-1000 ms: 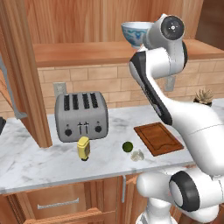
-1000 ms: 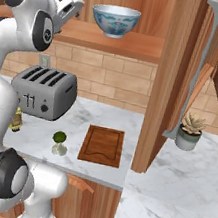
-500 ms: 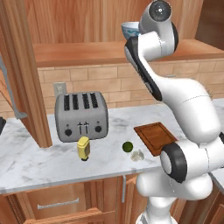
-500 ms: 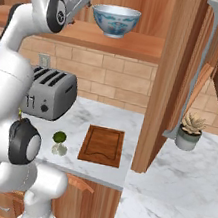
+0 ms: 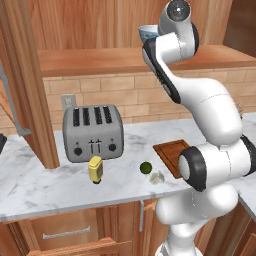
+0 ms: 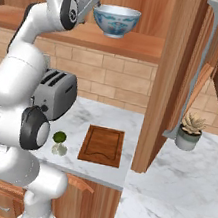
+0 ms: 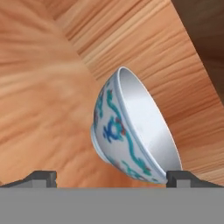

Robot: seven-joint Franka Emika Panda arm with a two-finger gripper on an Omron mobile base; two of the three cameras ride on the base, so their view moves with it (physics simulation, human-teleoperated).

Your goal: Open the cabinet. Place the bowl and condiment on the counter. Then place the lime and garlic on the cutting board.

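The cabinet [image 6: 174, 72] stands open. On its shelf [image 5: 100, 59] sits the bowl [image 6: 115, 21], white with a blue-teal pattern; its rim [image 5: 146, 33] peeks out behind my arm. My gripper [image 6: 97, 2] is raised to the bowl's left, close beside it. In the hand view the bowl [image 7: 131, 127] lies just ahead, between my open fingertips [image 7: 42, 176]; nothing is held. The yellow condiment [image 5: 96, 169] stands on the counter [image 5: 45, 185] in front of the toaster. Lime [image 5: 145, 167] and garlic [image 5: 157, 177] lie side by side left of the cutting board [image 6: 102, 144].
A grey toaster [image 5: 94, 132] stands at the back of the counter. An open cabinet door [image 5: 25, 85] hangs down at the left, another by a potted plant [image 6: 191, 131] at the right. Drawers [image 5: 65, 232] run below the counter.
My arm has swung upward and the hand has moved closer to the bowl on the shelf. The jaws stay open. Things on the counter have not moved.
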